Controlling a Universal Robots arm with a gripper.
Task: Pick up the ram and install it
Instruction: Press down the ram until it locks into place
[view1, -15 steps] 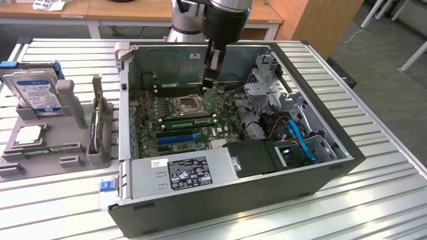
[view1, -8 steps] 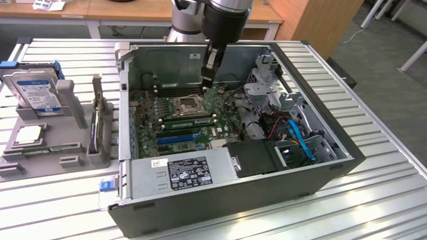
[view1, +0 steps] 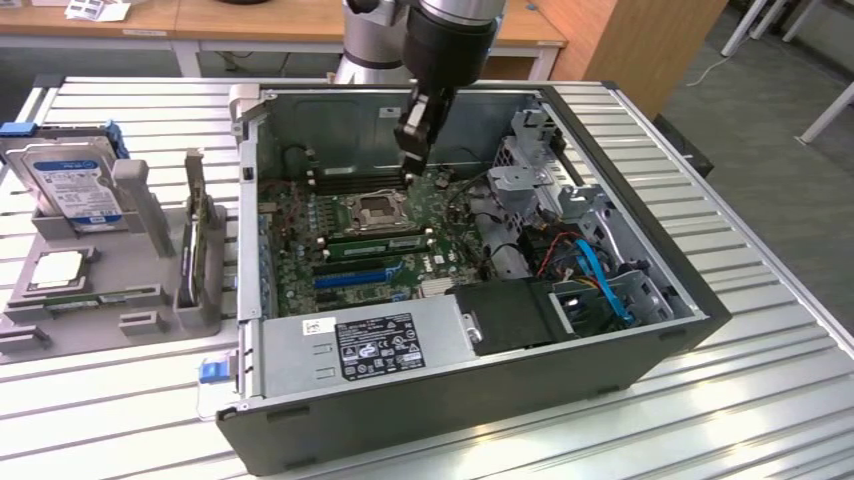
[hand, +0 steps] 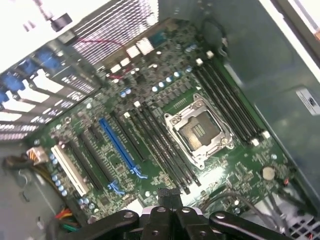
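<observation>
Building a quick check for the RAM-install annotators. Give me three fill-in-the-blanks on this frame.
1. The gripper hangs over the motherboard with its jaws ___.
2. The long expansion slot on the motherboard is coloured ___.
3. The hard drive stands in a grey fixture on the exterior view's ___ of the computer case.

Missing words: shut; blue; left.

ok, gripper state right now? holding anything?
Gripper: shut, nothing visibly held; it hangs over the motherboard inside the open PC case.
</observation>
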